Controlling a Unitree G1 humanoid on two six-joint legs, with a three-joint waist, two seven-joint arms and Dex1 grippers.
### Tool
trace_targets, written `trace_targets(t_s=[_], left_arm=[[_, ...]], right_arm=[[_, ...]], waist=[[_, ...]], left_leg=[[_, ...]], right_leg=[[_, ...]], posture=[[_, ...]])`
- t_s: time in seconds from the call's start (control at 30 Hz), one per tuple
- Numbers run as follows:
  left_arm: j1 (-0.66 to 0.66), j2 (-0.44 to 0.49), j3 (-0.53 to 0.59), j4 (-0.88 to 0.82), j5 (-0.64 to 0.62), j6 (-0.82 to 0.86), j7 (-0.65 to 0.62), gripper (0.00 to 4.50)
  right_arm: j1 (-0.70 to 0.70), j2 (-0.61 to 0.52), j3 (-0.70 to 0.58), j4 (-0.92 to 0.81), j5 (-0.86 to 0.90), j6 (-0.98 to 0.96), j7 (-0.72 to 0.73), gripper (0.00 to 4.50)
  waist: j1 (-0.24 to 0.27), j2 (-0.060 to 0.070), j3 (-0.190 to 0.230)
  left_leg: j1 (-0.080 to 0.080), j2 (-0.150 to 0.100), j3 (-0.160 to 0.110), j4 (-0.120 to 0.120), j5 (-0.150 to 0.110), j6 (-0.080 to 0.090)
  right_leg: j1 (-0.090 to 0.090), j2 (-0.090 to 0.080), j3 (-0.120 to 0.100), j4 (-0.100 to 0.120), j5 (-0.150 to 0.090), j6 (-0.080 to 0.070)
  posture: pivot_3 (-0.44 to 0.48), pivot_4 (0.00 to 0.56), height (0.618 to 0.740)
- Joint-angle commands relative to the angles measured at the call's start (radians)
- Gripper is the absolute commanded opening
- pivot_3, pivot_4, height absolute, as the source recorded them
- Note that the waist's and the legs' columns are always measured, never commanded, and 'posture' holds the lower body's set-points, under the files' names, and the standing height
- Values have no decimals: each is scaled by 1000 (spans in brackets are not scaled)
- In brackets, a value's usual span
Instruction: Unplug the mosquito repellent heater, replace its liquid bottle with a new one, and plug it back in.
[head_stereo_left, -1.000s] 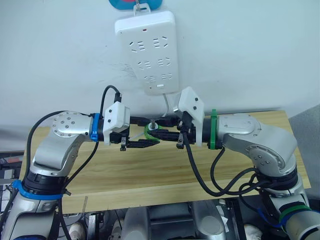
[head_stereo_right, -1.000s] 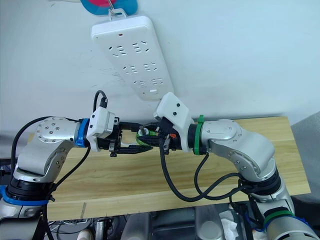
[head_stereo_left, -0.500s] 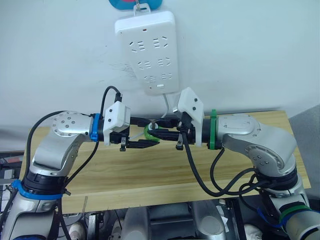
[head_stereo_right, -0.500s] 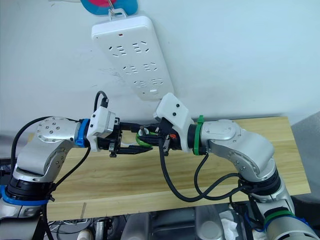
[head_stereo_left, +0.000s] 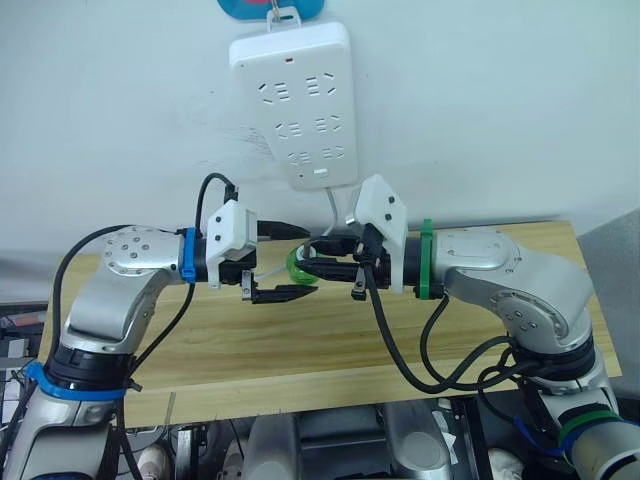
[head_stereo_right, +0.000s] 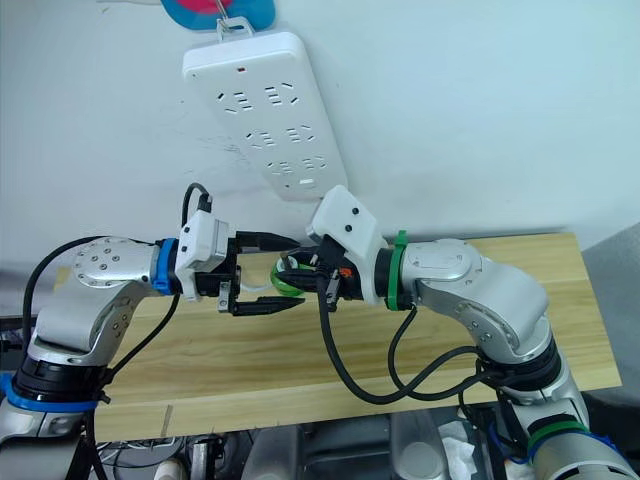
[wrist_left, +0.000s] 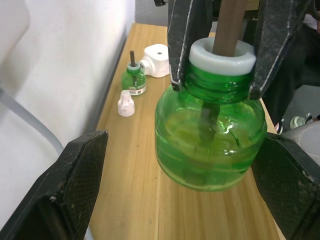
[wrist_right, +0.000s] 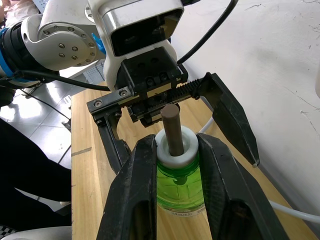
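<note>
My right gripper (wrist_right: 176, 145) is shut on the neck of the new bottle (wrist_left: 210, 150), a squat green one with a white collar and a bare brown wick, held above the table. My left gripper (head_stereo_left: 307, 260) is open, one finger (wrist_left: 75, 190) on each side of that bottle without touching it. Behind on the wooden table (wrist_left: 130, 200) lie the white mosquito repellent heater (wrist_left: 157, 52), its liquid bottle (wrist_left: 133, 80) with a thin dark wick, and a loose white cap (wrist_left: 125, 105).
A white power strip (head_stereo_left: 295, 95) hangs on the wall above both grippers, and its cable (head_stereo_left: 330, 215) drops behind them. The wooden table (head_stereo_left: 300, 350) runs along the wall, with bare board in front of the arms and to the right.
My left gripper has opened wider and drawn back a little from the bottle. The right gripper and the bottle have stayed in place.
</note>
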Motion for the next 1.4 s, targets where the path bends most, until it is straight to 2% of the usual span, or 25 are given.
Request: trace_targets(t_s=[0.03, 0.23, 0.37, 0.57, 0.7, 0.8, 0.87, 1.03, 1.17, 1.4], left_arm=[[29, 9, 51, -32, -25, 4, 23, 4500], [117, 25, 121, -96, -91, 106, 77, 4500], [167, -20, 182, -146, -164, 187, 178, 4500], [212, -59, 187, -206, -247, 264, 244, 4500], [234, -105, 194, -218, -343, 285, 225, 4500], [229, -161, 200, -207, -392, 267, 228, 4500], [225, -198, 198, -196, -377, 226, 244, 4500], [238, -278, 177, -166, -321, 42, 160, 4500], [235, -336, 155, -134, -286, -48, 149, 4500], [225, -427, 131, -112, -288, -99, 190, 4500]], right_arm=[[-4, -1, -17, -38, 14, -14, 7, 801], [-1, -19, -24, -24, 1, -19, 10, 801], [5, -31, -86, -8, 13, -11, -8, 801], [31, -27, -259, -4, 153, 81, -33, 801], [39, -2, -350, -1, 255, 149, -90, 801], [40, 18, -403, 4, 356, 197, -136, 801], [43, 25, -427, 2, 415, 220, -170, 801], [53, 35, -467, 12, 585, 231, -290, 801], [51, 34, -467, 41, 726, 194, -409, 801], [42, -20, -415, 95, 996, 69, -622, 801]], waist=[[0, 0, 0], [-1, 0, 0], [2, 0, 0], [2, 0, 0], [-2, 0, 0], [-3, 0, 0], [-4, 0, 0], [-6, 0, 0], [-13, 0, 0], [-26, 0, 0]], left_leg=[[0, 0, 0, 0, 0, 0], [0, 0, 0, 0, 0, 0], [0, 0, 0, 0, 0, 0], [0, 1, 0, 0, 0, 0], [0, 1, 1, 0, 0, 0], [0, 1, 1, 0, 0, 0], [0, 1, 1, 1, 0, 0], [0, 1, 2, 1, 0, 0], [0, 1, 2, 1, 0, 0], [-1, 0, 1, 1, 0, 0]], right_leg=[[0, 0, 0, 0, 0, 0], [0, 0, 0, 0, 0, 0], [0, 0, 0, 0, 0, 0], [0, -1, 0, 0, 0, 0], [0, -1, 0, 0, 0, 0], [0, 0, 1, 0, 0, 0], [0, -1, 1, 0, 0, 0], [1, -1, 1, 0, 0, 0], [1, -1, 1, 0, 0, 0], [2, -1, 0, 0, 0, 0]], posture=[[-207, 384, 740], [-210, 378, 740], [-221, 378, 740], [-249, 379, 740], [-249, 379, 740], [-273, 373, 740], [-276, 374, 740], [-295, 381, 740], [-302, 385, 740], [-314, 406, 740]])
